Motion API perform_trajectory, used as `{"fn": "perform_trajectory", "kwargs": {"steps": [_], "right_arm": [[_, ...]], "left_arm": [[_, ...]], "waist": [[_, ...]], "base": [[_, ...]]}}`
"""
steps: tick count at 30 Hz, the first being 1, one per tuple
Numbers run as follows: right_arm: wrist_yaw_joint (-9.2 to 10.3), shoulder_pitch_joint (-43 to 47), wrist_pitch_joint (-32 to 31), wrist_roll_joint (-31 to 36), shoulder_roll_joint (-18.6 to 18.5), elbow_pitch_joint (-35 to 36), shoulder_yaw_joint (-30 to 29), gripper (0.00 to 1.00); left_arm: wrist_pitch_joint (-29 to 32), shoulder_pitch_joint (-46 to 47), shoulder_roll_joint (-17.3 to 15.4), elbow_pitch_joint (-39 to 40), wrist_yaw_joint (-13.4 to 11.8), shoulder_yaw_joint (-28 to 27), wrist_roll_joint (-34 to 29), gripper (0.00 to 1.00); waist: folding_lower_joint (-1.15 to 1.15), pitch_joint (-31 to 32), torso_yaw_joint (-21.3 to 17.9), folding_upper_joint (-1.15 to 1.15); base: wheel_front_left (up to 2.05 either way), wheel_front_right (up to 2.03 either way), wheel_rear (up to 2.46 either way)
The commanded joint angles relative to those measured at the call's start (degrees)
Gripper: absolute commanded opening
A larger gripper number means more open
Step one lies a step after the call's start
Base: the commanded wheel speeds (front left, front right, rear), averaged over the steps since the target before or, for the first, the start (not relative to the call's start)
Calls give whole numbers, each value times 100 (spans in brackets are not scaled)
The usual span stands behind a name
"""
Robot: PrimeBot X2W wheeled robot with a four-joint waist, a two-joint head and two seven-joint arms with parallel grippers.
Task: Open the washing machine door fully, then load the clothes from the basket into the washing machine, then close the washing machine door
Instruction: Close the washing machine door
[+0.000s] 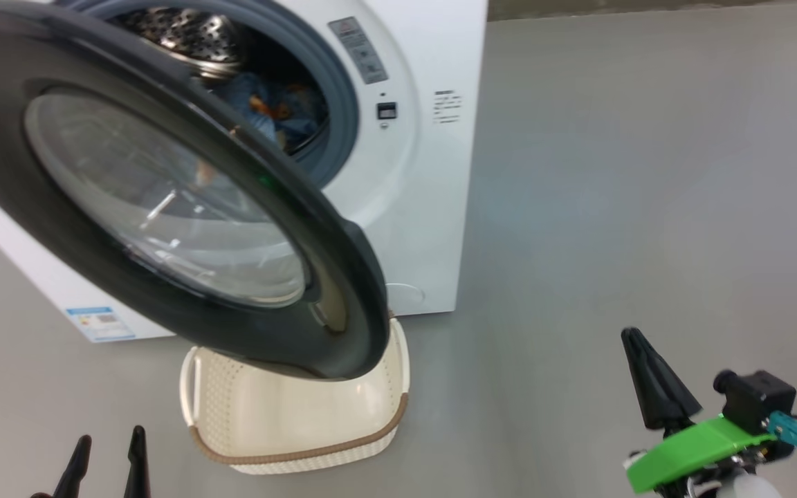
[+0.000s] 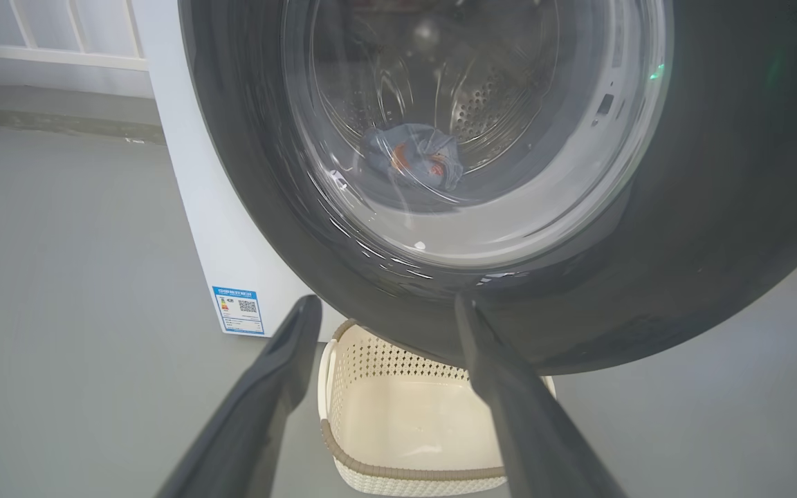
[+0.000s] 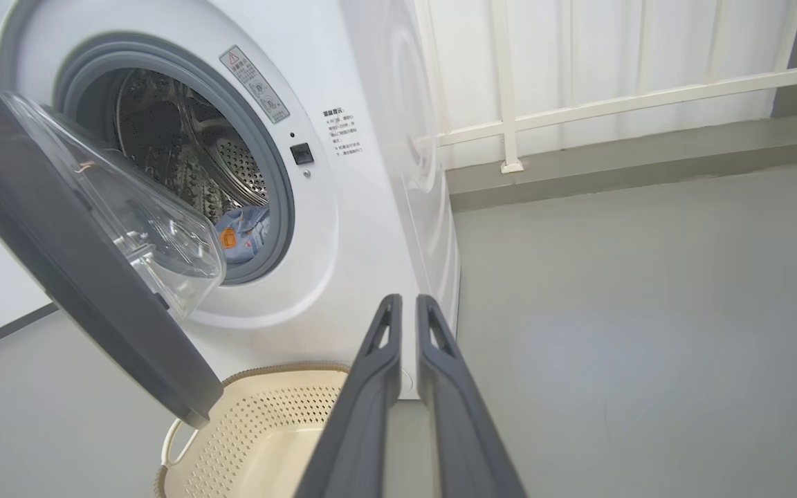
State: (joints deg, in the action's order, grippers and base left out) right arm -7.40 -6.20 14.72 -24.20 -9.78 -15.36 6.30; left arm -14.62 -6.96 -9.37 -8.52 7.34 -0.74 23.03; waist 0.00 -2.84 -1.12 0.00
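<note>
1. Tools: the left tool [image 1: 111,437] rises at the lower left of the head view, fingers spread wide and holding nothing. Its wrist view looks between them at the door and the basket.
2. Right tool [image 1: 632,340], at the lower right of the head view and well apart from the machine. Its fingers are drawn narrow, almost touching, with nothing between them. A green fitting [image 1: 696,449] sits at its base.
3. Basket [image 1: 301,453], cream with a brown rim. It stands on the grey floor [image 1: 613,173] just before the machine's front, beneath the door's lower edge.
4. Washing machine door [image 1: 343,277], swung out from the left of the mouth in the head view and standing at an angle to the front. Its black rim overlaps the basket's far side. The glass bowl window [image 1: 163,200] bulges toward the drum.
5. Washing machine [image 1: 426,207], white. A grey-blue gasket [image 1: 340,90] rings the mouth, and a blue label [image 1: 101,324] sits at a lower corner.
6. Clothes [image 1: 274,111], light blue with orange print, lying low inside the steel drum [image 1: 191,34].
7. White railing [image 3: 613,104] along the wall behind, seen from the right wrist.
</note>
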Motion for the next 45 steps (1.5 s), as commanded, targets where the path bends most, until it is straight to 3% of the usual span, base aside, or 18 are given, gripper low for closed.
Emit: {"fn": "perform_trajectory", "kwargs": {"steps": [1, 16, 27, 36, 45], "right_arm": [[-9, -250, 28, 19, 0, 141, 135, 0], [-9, -1308, 28, -74, 285, 1151, 622, 0], [-9, -1565, 28, -142, 412, 2083, 1878, 0], [-9, -1319, 28, -295, 280, 1113, 2723, 0], [-9, -1250, 28, -477, 178, -71, 2977, 0]], "left_arm": [[-38, 291, -60, 120, 14, -182, 22, 100], [-38, 354, 51, 311, 14, -155, 27, 100], [-38, 385, 132, 485, 14, -102, 45, 100], [-38, 421, 214, 435, 14, -104, 152, 100], [-38, 517, 259, 404, 14, -57, 198, 100]], "waist": [[0, -44, 195, 0], [0, -28, 690, 0], [0, -25, 1023, 0], [0, -136, 1316, 0], [0, -286, 1487, 0]], "base": [[0, 0, 0], [0, 0, 0], [0, 0, 0], [0, 0, 0], [0, 0, 0]]}}
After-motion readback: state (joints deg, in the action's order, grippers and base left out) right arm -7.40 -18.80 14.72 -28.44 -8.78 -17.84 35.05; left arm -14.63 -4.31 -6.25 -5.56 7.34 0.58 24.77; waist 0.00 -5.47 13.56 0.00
